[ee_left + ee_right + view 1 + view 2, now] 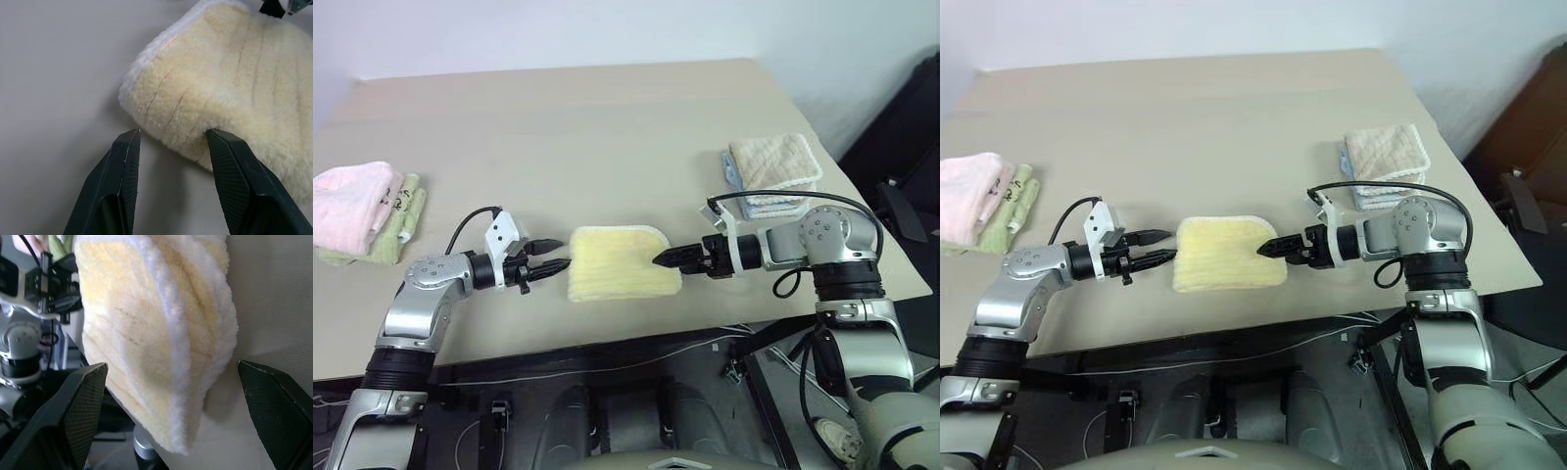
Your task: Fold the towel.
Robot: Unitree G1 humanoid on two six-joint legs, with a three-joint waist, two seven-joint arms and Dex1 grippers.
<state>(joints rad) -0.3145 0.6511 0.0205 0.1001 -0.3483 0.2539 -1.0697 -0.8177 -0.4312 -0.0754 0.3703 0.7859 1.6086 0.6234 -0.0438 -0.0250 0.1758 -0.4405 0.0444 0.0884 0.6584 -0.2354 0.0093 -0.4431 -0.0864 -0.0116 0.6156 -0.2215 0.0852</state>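
Observation:
The towel [622,262] is a pale yellow terry pad with a whitish hem, lying folded near the table's front edge. My left gripper [553,259] is at its left side, level with the table. In the left wrist view its fingers [124,171] stand apart and the towel's edge [234,88] just reaches between their tips. My right gripper [664,258] is at the towel's right edge, pointing left. In the right wrist view it is wide open, and the thick layered edge of the towel [146,333] lies ahead between the two fingers [83,406].
A pink folded towel [352,206] and a green cloth [401,220] lie at the table's left edge. A beige folded towel [771,162] on a bluish one sits at the right. The table's front edge [607,338] runs just below the yellow towel.

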